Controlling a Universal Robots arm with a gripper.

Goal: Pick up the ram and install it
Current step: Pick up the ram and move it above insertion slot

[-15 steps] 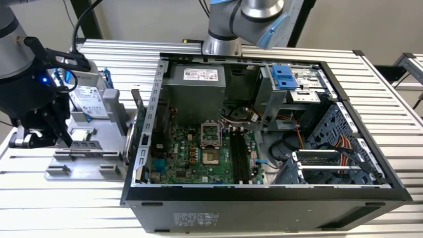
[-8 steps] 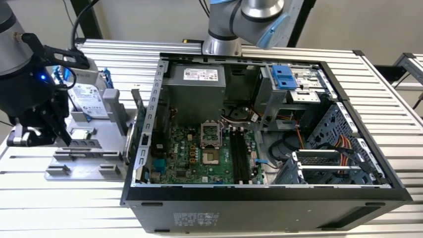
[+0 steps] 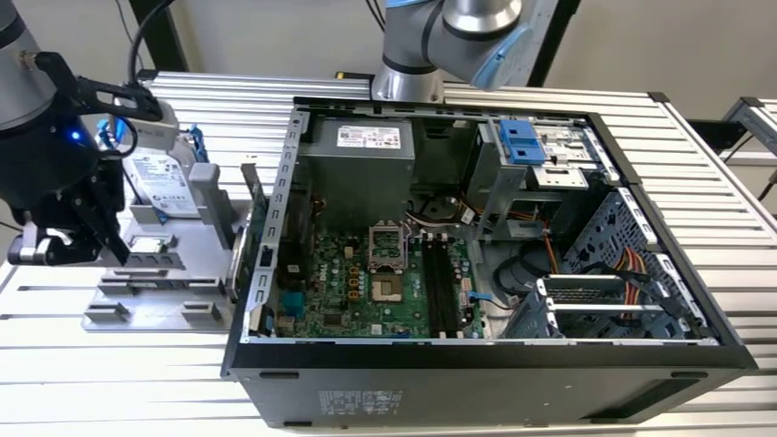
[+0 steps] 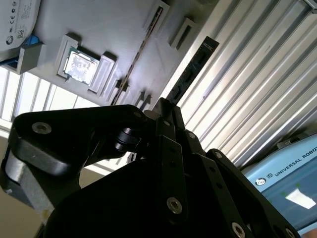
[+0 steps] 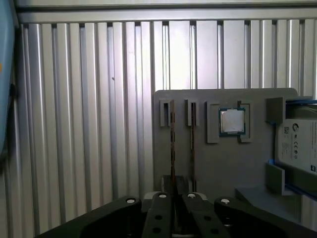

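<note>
Where your arm hangs at the exterior view's left, the black tool (image 3: 109, 248) sits over the flat grey fixture plate (image 3: 146, 309) on the ribbed metal bench (image 3: 729, 401). In the second wrist view you have the tool's fingers drawn together, clenched on the near end of the ram (image 4: 190, 69). The ram is a thin, long, dark circuit-board stick; it juts out from the fingertips and slants across the plate's edge and the bench ribs beyond. A second thin stick (image 4: 136, 54) lies edge-on in a plate slot just beside it. A small square silver chip (image 5: 232, 121) rests in its pocket on the plate, near the slots. The silver hard drive with blue frame (image 5: 297, 144) sits past the chip. The open black computer case (image 3: 486, 364) stands beside the plate, well apart from the ram. Its green motherboard (image 3: 352, 282) and long black slots (image 3: 439, 282) face up inside.
</note>
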